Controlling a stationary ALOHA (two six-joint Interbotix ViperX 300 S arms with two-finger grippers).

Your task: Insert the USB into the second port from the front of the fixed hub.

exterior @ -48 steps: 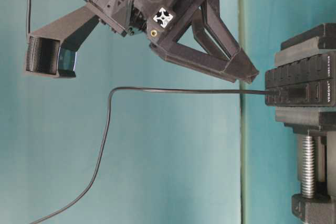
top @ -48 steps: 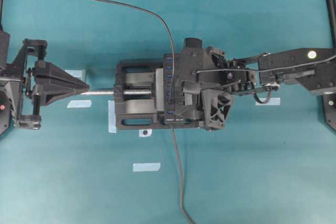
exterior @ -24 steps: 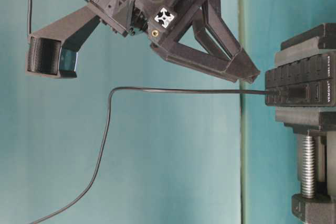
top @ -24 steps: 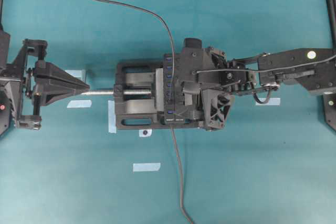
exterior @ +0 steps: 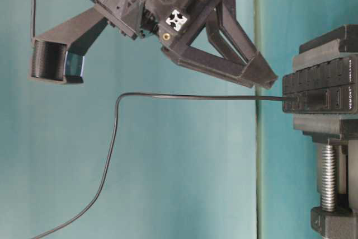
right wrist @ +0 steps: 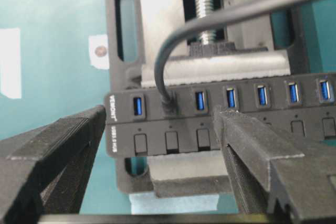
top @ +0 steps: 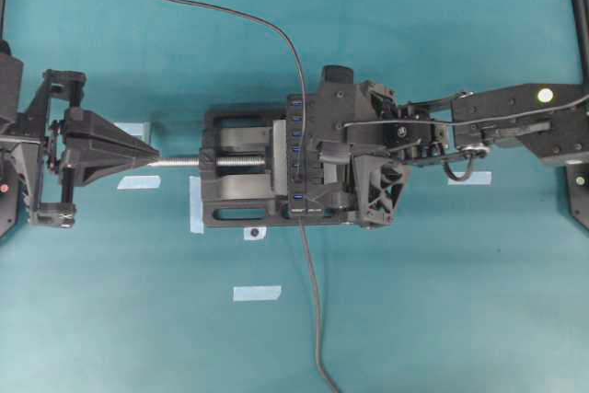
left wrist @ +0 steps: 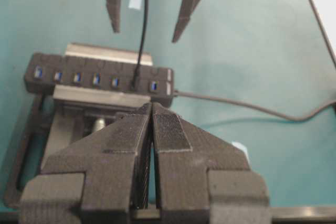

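The fixed hub (right wrist: 247,124) is a long black bar with a row of blue ports, clamped in a vise. The USB (right wrist: 168,104) sits plugged into it, with one free port between it and the labelled end. Its dark cable (right wrist: 220,14) arches up and away. My right gripper (right wrist: 160,116) hovers open over that end, one finger on each side of the plug and touching nothing. Overhead, the right gripper (top: 319,161) covers the hub (top: 296,132). My left gripper (left wrist: 151,106) is shut and empty, its tip (top: 150,155) at the end of the vise screw.
The black vise (top: 235,207) with its silver screw (top: 179,162) holds the hub at table centre. A grey cable (top: 315,310) runs from the hub's near end to the front edge. Pale tape patches (top: 257,293) mark the teal mat.
Almost nothing: the right gripper has shifted very slightly above the hub. The plug stays seated and the left gripper stays shut.
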